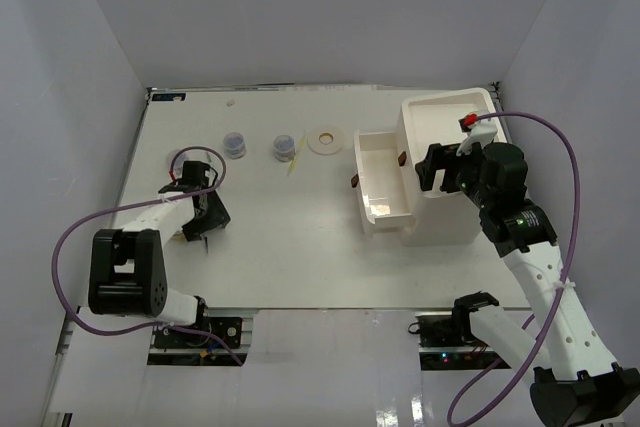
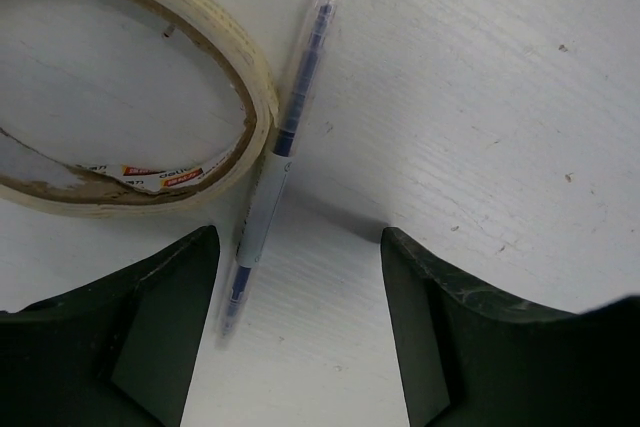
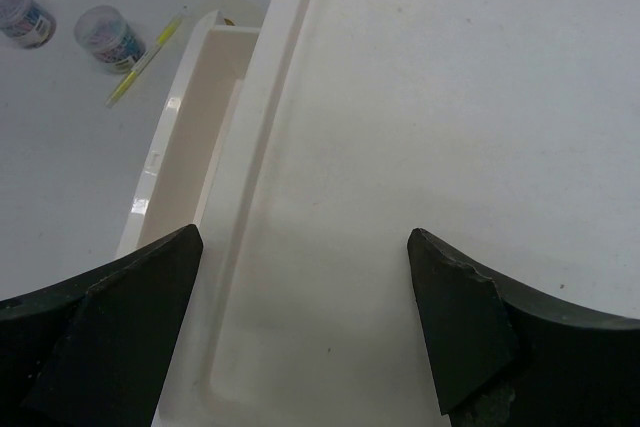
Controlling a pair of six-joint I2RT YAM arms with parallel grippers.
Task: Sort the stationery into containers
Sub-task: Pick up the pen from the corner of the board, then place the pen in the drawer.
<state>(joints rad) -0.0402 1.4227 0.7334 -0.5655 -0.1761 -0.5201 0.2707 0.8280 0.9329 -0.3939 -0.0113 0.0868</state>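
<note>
— left pincer (image 2: 295, 319) is hanging low over the table (image 2: 480, 97) with its jaws standing wide and gripping nothing; the lower end of a dark pen (image 2: 283, 152) is lying between them, nearer the jaw at the lower left of the wrist frame
— why is it sitting over that end and not the middle of the pen?
— i am guessing the thin tape loop (image 2: 150, 162) is crowding the upper left; it is lying just beside the barrel, perhaps touching it, so the free end is giving the jaws room without catching the loop
— and the other pincer?
— right pincer (image 3: 305, 332) is also standing wide and empty, hovering over the shallow tray top of the white organiser (image 3: 420, 97) at the right of the overhead frame; one drawer (image 1: 385, 179) is sitting pulled out toward the centre, probably so things can be going in from above
— is anything lying in it?
— nothing i am seeing; one clear jar (image 1: 235, 144), a second jar (image 1: 284, 146), the pale yellow pen (image 1: 293, 160) and the flat cream tape ring (image 1: 325, 139) are lying in a row on the table at the upper middle, left of the drawer
— so the sorting is barely starting?
— i am judging so; the pen's round slick barrel may be rolling away under a squeeze
</note>
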